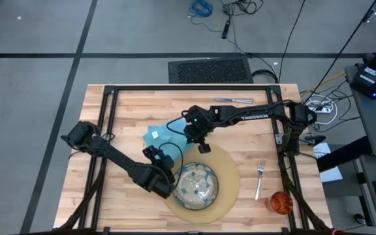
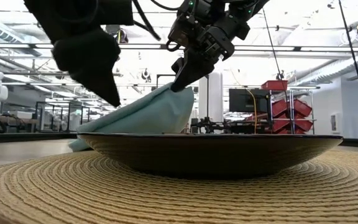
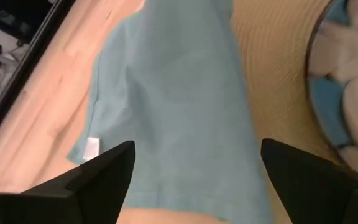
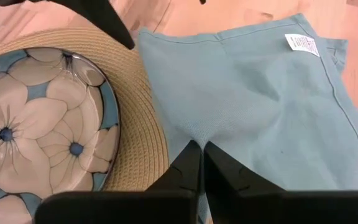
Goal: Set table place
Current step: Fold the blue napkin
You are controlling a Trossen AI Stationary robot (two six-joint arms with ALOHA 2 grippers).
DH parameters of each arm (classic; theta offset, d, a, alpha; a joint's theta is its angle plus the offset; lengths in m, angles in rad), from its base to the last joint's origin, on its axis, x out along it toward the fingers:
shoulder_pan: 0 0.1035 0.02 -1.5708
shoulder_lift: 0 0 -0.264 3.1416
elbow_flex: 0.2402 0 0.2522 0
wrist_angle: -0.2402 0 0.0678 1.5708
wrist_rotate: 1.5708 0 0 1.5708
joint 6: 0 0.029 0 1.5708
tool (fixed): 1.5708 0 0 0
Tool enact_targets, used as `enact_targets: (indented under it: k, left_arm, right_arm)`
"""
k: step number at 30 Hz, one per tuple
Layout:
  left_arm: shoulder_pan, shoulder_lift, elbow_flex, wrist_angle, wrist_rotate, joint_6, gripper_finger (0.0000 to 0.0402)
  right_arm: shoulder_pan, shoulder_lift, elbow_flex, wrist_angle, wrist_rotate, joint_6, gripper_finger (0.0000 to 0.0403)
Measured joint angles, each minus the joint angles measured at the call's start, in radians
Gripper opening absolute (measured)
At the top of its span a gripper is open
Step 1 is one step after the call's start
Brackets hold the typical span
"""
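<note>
Right gripper [image 4: 197, 155] is pinched tight on a fold of the teal napkin [image 4: 253, 106], fingers together with the cloth caught between their tips, and in the low view that point of the napkin is lifted into a peak while the rest drapes down to the table [image 1: 129, 104]. Left gripper [image 3: 194, 171] hangs just above the same napkin with its fingers spread wide apart, nothing between them, the cloth lying loose beneath. From above, the napkin [image 1: 165, 137] sits just off the round woven placemat [image 1: 230, 176], on the side toward the left arm, its edge reaching the mat's rim. The flowered plate [image 1: 198, 186] rests on the placemat, blue and white petals showing clearly past the right gripper's fingers. Over on the right side of the table, the fork [image 1: 260, 179] lies on bare wood just beside the mat, and the orange cup [image 1: 280, 202] stands near the fork's handle end. Another piece of cutlery [image 1: 234, 100] lies at the far edge, well apart from the rest
</note>
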State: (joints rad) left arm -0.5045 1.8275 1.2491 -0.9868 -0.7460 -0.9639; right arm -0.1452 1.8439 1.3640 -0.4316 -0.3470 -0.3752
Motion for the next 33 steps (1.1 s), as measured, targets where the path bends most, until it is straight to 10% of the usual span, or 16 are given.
enact_targets:
  k: [26, 33]
  left_arm:
    - [0.025, 0.181, -0.030, -0.001, -0.040, -0.113, 0.0333]
    - [0.034, 0.184, -0.030, -0.062, -0.074, -0.093, 0.0223]
  right_arm:
    - [0.001, 0.000, 0.000, 0.014, -0.026, 0.015, 0.0000]
    - [0.001, 0.000, 0.000, 0.012, -0.026, 0.015, 0.0000]
